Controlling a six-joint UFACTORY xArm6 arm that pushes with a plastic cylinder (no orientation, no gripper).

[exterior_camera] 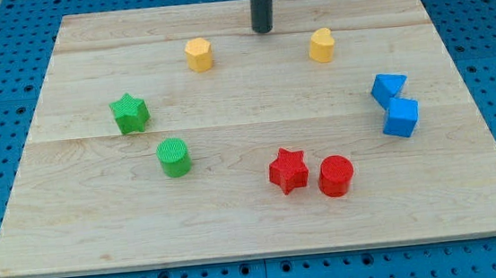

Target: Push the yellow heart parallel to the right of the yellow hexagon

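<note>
Yellow heart sits near the view's top, right of centre, on the wooden board. Level with it, well apart toward the view's left, is the yellow hexagon. Between the two and slightly higher, my tip rests on the board, touching neither block; it is a bare rod, so it grasps nothing. Down the right side, a blue triangular block touches a blue cube. Low in the middle, a red star sits just beside a red cylinder. On the left, a green star, and below it a green cylinder.
</note>
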